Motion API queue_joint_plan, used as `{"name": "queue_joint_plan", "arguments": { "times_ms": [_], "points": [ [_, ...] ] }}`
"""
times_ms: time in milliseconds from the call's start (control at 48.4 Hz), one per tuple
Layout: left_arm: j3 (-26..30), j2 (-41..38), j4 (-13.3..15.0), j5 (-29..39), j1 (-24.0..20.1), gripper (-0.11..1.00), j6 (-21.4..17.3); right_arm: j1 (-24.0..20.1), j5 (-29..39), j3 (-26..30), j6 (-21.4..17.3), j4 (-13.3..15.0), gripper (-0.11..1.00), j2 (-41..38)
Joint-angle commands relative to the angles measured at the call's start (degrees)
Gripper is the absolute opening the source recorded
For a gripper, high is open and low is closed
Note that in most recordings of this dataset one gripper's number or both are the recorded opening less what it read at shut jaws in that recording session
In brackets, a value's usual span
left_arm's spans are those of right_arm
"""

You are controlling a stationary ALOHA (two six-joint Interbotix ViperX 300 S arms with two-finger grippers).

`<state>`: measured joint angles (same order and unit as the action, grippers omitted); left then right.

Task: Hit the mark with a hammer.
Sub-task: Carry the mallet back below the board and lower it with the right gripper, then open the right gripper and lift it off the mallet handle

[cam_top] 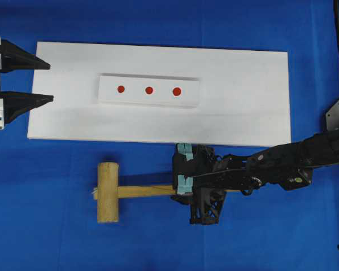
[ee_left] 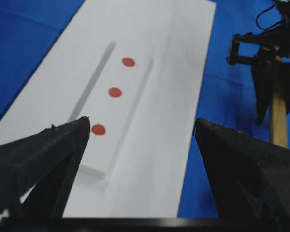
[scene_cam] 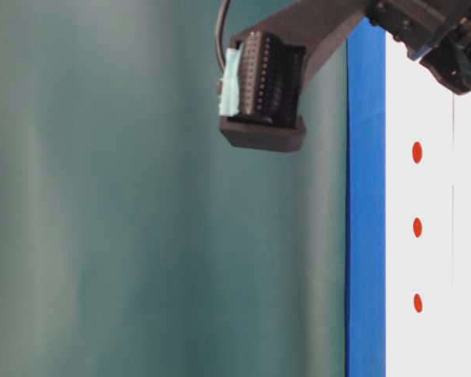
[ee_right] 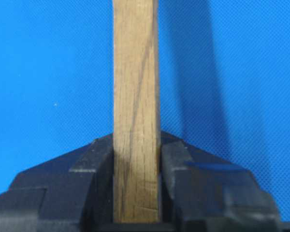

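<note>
A blue cloth (cam_top: 56, 237) covers the table, and a flat white board (cam_top: 243, 107) lies across its upper half in the overhead view. A raised white strip (cam_top: 148, 101) sits lengthwise near the middle of the board, carrying a row of three red dots. The mark (cam_top: 149, 90) is the middle dot; a small dot (cam_top: 121, 89) lies to its left and a slightly larger dot (cam_top: 177, 91) to its right.

The hammer (cam_top: 108, 192) lies on the cloth just below the board's lower edge, well apart from the strip. It is pale wood, with a thick round head resting at the left and its long flat handle (cam_top: 147, 191) running to the right.

The right gripper (cam_top: 183, 169) reaches in from the right edge and sits over the far end of the handle. In the right wrist view the handle (ee_right: 135, 106) stands between the two black fingers (ee_right: 183, 164), which lie close against both of its flat sides (whether they press on the wood or only flank it cannot be told).

The left gripper (cam_top: 48, 83) hovers at the left edge of the board, fingers spread wide apart and holding nothing, pointing toward the strip. From the left wrist view its two dark fingertips (ee_left: 63, 140) frame the strip (ee_left: 113, 101), with the mark (ee_left: 115, 92) seen between them.
</note>
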<state>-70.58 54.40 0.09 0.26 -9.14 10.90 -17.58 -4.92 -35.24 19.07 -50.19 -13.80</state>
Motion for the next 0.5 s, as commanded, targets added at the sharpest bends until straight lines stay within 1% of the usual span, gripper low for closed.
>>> {"name": "queue_joint_plan", "arguments": {
  "times_ms": [0,62,165,228,269,310,414,476],
  "points": [
    [0.53,0.09,0.09,-0.26,-0.26,0.85,-0.09,-0.26,-0.44,0.62,-0.09,-0.53,0.20,0.70],
    [0.44,0.35,0.09,-0.18,-0.26,0.85,-0.09,-0.35,-0.62,0.70,-0.09,-0.79,0.37,0.70],
    [0.44,0.44,0.09,0.00,-0.26,0.85,-0.09,-0.35,-0.70,0.79,-0.09,-1.05,0.67,0.79],
    [0.44,0.44,0.09,0.00,-0.26,0.85,0.00,-0.44,-0.70,0.88,-0.09,-1.05,0.83,0.79],
    [0.35,0.44,0.09,0.09,-0.26,0.85,0.00,-0.44,-0.88,0.97,-0.09,-1.05,0.92,0.79],
    [0.35,0.44,0.09,0.18,-0.26,0.85,0.00,-0.44,-0.88,0.97,-0.09,-1.05,0.95,0.79],
    [0.35,0.44,0.09,0.26,-0.26,0.85,0.00,-0.44,-0.97,0.97,-0.09,-1.05,0.90,0.79],
    [0.35,0.44,0.09,0.18,-0.26,0.85,0.00,-0.44,-1.05,0.97,0.00,-1.05,0.90,1.14]
  ]
}}
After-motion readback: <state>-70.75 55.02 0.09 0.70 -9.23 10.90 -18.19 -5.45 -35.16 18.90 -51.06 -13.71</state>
